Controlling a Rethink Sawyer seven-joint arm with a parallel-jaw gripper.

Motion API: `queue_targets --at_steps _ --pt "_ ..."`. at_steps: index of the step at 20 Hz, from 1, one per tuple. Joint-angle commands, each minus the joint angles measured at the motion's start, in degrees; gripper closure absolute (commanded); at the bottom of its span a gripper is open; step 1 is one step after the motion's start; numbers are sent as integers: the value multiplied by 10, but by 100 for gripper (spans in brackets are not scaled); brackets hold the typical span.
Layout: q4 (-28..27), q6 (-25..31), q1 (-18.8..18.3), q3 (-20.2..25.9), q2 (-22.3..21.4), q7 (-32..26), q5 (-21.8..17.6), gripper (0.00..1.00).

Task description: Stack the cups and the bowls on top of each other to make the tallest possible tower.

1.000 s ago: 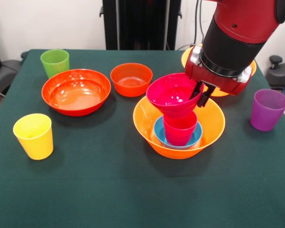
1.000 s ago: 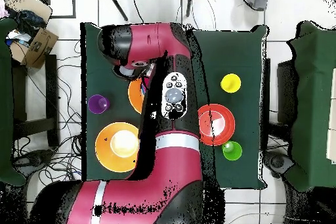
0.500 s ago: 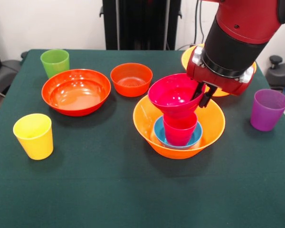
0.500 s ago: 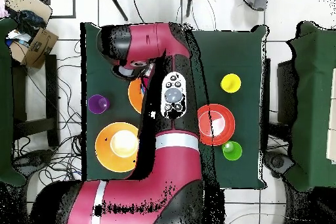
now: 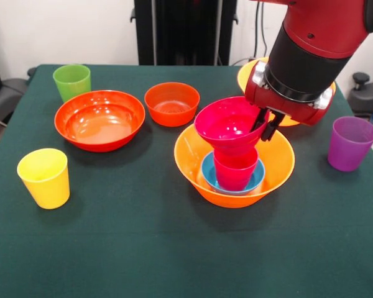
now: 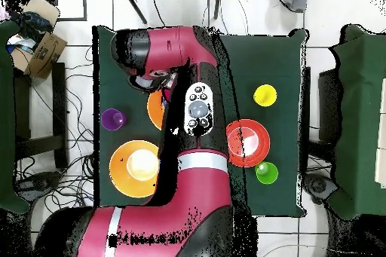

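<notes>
Fingers (image 5: 262, 119) pinch the magenta bowl's (image 5: 227, 124) rim, we judge, keeping it tilted atop the crimson cup (image 5: 235, 171), mid-table, for seating squarely.

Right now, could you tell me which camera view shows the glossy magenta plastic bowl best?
The front view: the glossy magenta plastic bowl sits tilted above the crimson-pink cup, the end effector at its rim. Overhead, the arm hides it.
</notes>
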Motion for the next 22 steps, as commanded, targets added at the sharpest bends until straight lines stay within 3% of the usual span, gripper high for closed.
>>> queue_targets --at_steps 1,22 --pt "-12 -34 7 56 32 -114 -44 100" --pt "-30 -55 3 56 45 -126 -50 100"
